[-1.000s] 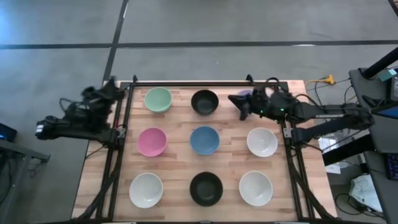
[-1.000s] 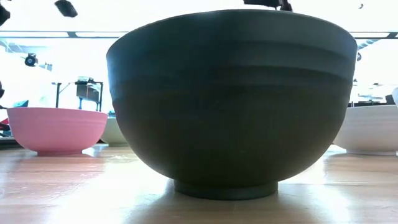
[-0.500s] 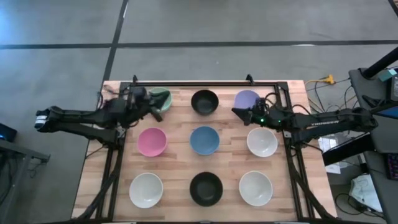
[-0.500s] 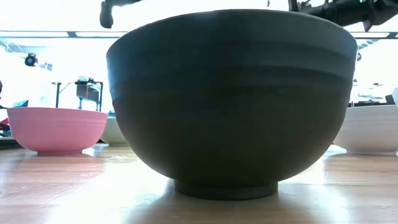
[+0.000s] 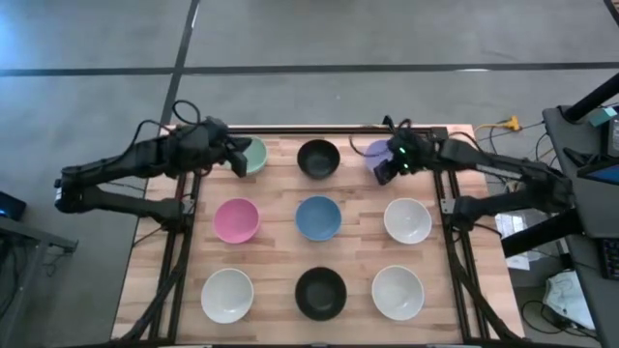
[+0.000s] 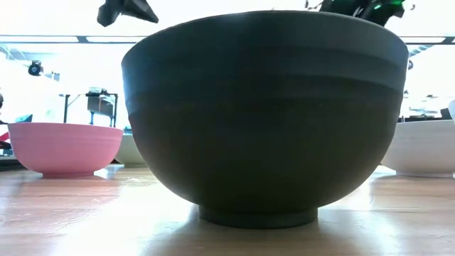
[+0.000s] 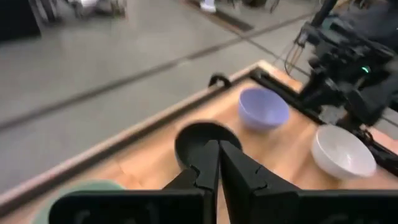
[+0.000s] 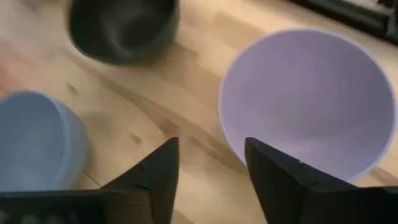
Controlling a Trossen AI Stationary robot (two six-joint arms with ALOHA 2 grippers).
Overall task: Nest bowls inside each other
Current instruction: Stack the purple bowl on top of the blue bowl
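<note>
Nine bowls stand in three rows on the wooden table. In the far row are a mint green bowl (image 5: 255,155), a black bowl (image 5: 318,159) and a lavender bowl (image 5: 377,149). My left gripper (image 5: 237,158) hovers shut above the mint bowl's (image 7: 74,190) left part. My right gripper (image 5: 387,166) is open above the lavender bowl's (image 8: 305,99) near rim, with one finger over the inside and one over the outside. I cannot tell whether it touches the rim.
In the middle row are pink (image 5: 236,220), blue (image 5: 318,217) and white (image 5: 407,220) bowls. In the near row are white (image 5: 227,295), black (image 5: 320,293) and white (image 5: 397,292) bowls. Black rails (image 5: 184,242) run along the table's left, right and far edges.
My left gripper has come in from beyond the table's left edge and now hovers over the mint green bowl. My right gripper drew off the lavender bowl toward the near edge, then came back over its near rim. No bowl has moved.
</note>
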